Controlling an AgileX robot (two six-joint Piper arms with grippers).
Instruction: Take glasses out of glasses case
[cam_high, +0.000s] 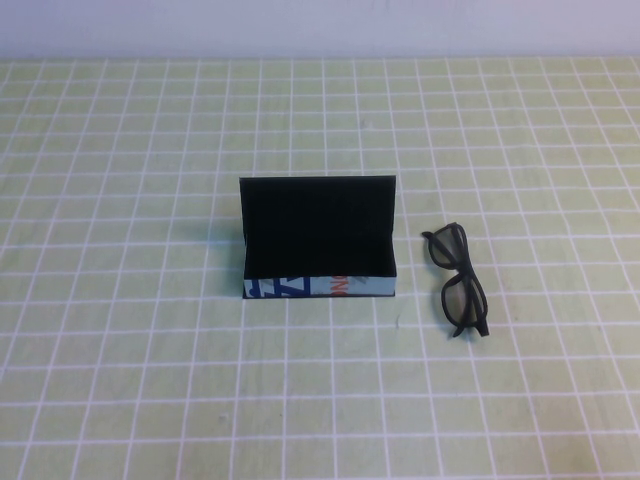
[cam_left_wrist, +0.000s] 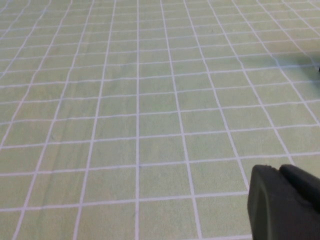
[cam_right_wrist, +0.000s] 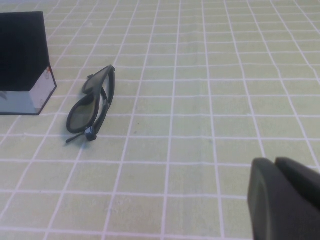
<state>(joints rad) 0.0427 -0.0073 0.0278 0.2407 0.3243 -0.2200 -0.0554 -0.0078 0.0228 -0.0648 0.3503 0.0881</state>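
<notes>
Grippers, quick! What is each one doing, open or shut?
Left gripper: above bare tablecloth, holding nothing.
Right gripper: shut and empty, back from the glasses lying beside the glasses case.

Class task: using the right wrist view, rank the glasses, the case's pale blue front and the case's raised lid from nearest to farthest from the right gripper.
Measured from the shut right gripper in the view's corner:
1. The glasses, on the tablecloth beside the glasses case.
2. The pale blue front, just beyond them.
3. The raised black lid, behind that front.
The left gripper hangs over bare tablecloth elsewhere.
</notes>
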